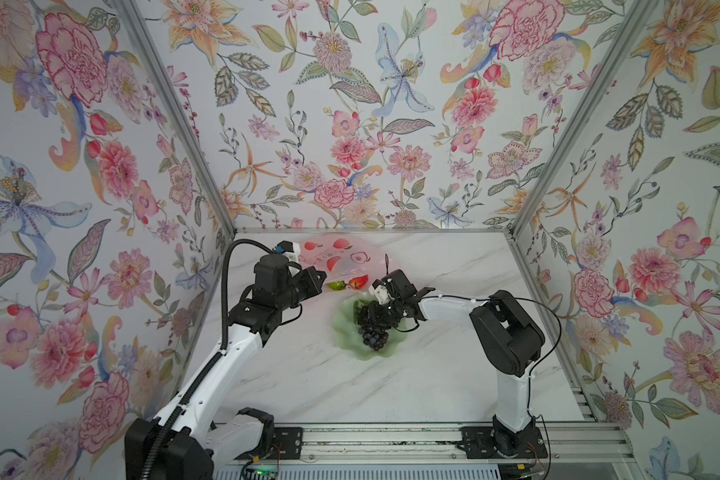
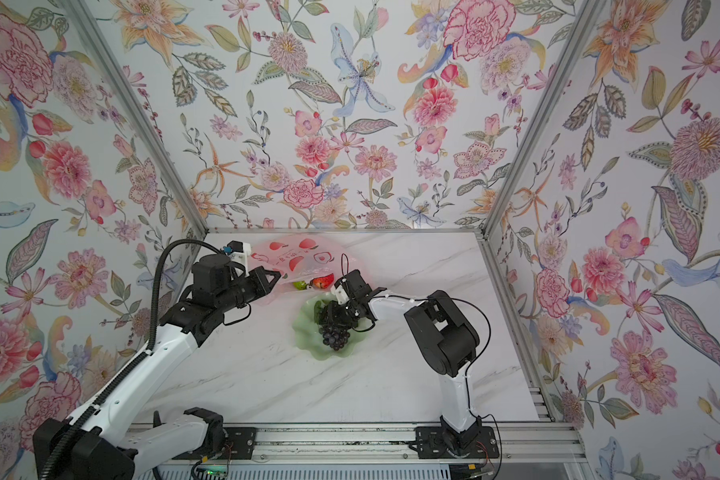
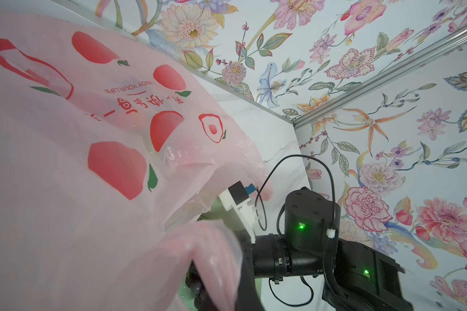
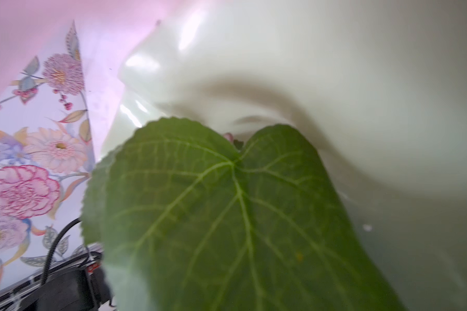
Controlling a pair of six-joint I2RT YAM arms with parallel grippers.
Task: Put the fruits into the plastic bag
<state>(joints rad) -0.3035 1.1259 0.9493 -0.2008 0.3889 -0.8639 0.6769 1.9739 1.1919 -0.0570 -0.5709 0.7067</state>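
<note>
A pale green scalloped glass dish (image 1: pixel 393 348) sits on the white marbled tabletop (image 1: pixel 350 386). In it lies a bunch of dark purple toy grapes (image 1: pixel 375 337) with a broad green fabric leaf (image 4: pixel 227 215). In both top views nothing else shows in the dish.

The right gripper (image 1: pixel 371 319) is down in the dish on the bunch's top end. Its jaws are hidden, so I cannot tell whether they grip the grapes.

Just behind the dish lies the thin translucent pink plastic bag with red fruit prints (image 1: pixel 333 251). A red toy strawberry (image 1: pixel 359 282) and a small green toy fruit (image 1: pixel 336 285) rest at its mouth. The left gripper (image 1: pixel 323 274) is clamped on the bag's bunched edge, beside the dish.
</note>
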